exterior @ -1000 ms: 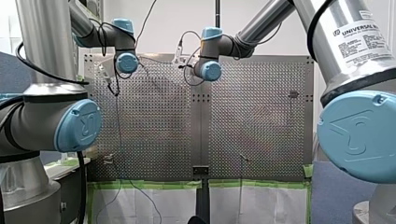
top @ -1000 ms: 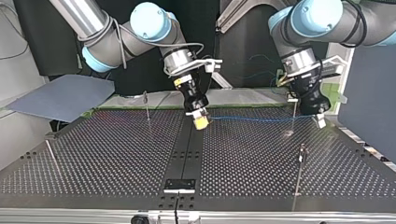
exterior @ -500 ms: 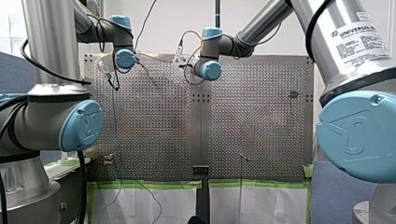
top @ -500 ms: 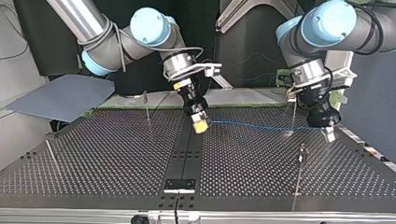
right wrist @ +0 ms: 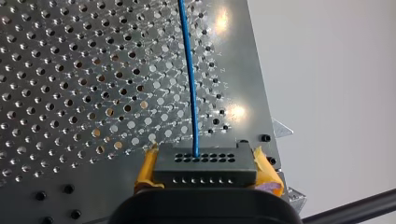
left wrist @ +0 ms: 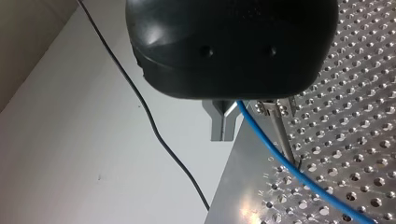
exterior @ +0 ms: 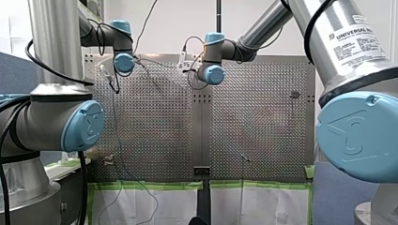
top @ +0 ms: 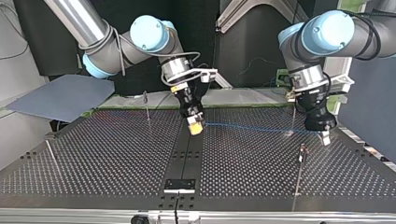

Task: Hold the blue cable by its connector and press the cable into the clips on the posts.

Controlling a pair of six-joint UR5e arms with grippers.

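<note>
1. Stretching the cable (top: 252, 127) low over the table (top: 116, 158) looks like the step in hand. It runs nearly straight from my right gripper (top: 195, 127) to my left gripper (top: 323, 136).
2. My right gripper is clenched on the connector (right wrist: 205, 164), which sits between its yellow pads (right wrist: 265, 173). The cable leaves straight ahead of it.
3. I cannot tell whether my left gripper is grasping the cable. In the left wrist view the cable comes out from under its black body.
4. The cable passes just beside a thin post (top: 294, 114) near my left gripper. Whether it sits in that post's clip is not clear.
5. The next move, as I judge it, calls for a taut line set squarely over the clip, then a gentle press down.
</note>
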